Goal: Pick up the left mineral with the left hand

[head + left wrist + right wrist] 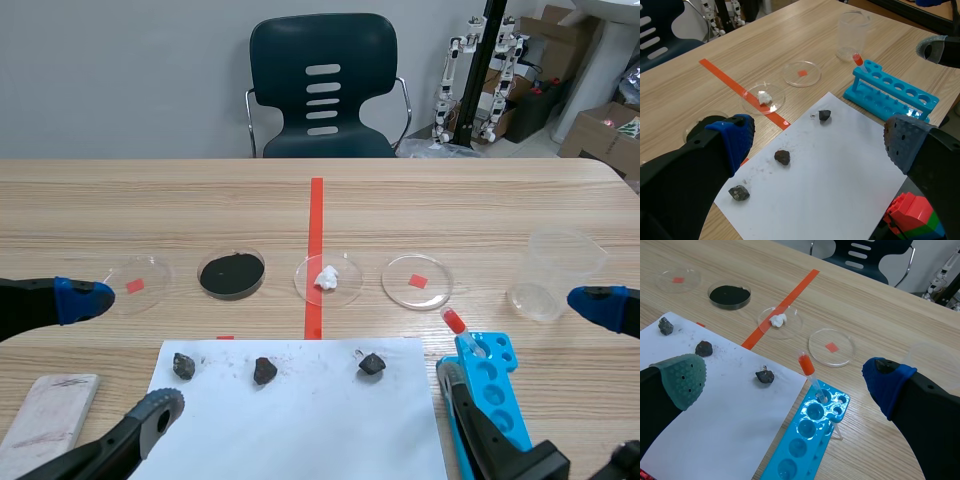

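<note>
Left wrist view: the left mineral (pixel 739 192) lies on the white paper sheet (pixel 840 175) on the table (pixel 765 50), inside the spread of the left pincer (pixel 818 142) and near its blue-padded finger (pixel 735 137), with nothing touching it. That pincer stands wide open and grips nothing. Two more dark minerals, a middle one (pixel 782 157) and a far one (pixel 824 115), lie further along the sheet, and the right pincer (pixel 785 377) also gapes open above the blue tube rack (pixel 810 432).
</note>
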Controlling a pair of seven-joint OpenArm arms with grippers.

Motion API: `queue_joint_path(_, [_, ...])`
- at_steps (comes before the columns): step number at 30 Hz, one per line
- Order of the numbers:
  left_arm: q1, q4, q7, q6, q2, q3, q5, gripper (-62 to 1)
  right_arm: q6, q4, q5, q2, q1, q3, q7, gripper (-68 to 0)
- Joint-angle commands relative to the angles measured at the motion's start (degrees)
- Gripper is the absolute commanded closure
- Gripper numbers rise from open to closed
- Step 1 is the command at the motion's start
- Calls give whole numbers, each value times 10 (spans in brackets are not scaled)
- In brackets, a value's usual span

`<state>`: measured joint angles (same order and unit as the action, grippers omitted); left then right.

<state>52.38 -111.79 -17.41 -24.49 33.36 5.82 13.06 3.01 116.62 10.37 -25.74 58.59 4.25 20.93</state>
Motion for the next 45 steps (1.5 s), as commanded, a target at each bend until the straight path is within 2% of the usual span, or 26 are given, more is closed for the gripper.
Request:
queue_joint_path(1, [-2, -5, -8, -1, -3, 3, 6, -542, 0, 3, 4, -4, -5, -1, 9, -679])
queue_joint_path(21, [-2, -5, -5, -2, -3, 3, 8, -542, 0, 3, 4, -4, -5, -1, 9, -679])
queue_joint_path(35, [-6, -5, 31, -1, -3, 0, 8, -542, 0, 3, 4, -4, -5, -1, 9, -679])
queue_joint_path(39, [-46, -5, 121, -1, -3, -21, 14, -542, 0, 3, 4, -4, -5, -1, 9, -679])
queue_joint_path(41, [-74, -5, 176, 10, -3, -36, 38, -542, 0, 3, 4, -4, -5, -1, 9, -679])
queue_joint_path(45, [-138, -5, 288, 89, -3, -80, 101, -542, 0, 3, 4, -4, -5, -1, 9, -679])
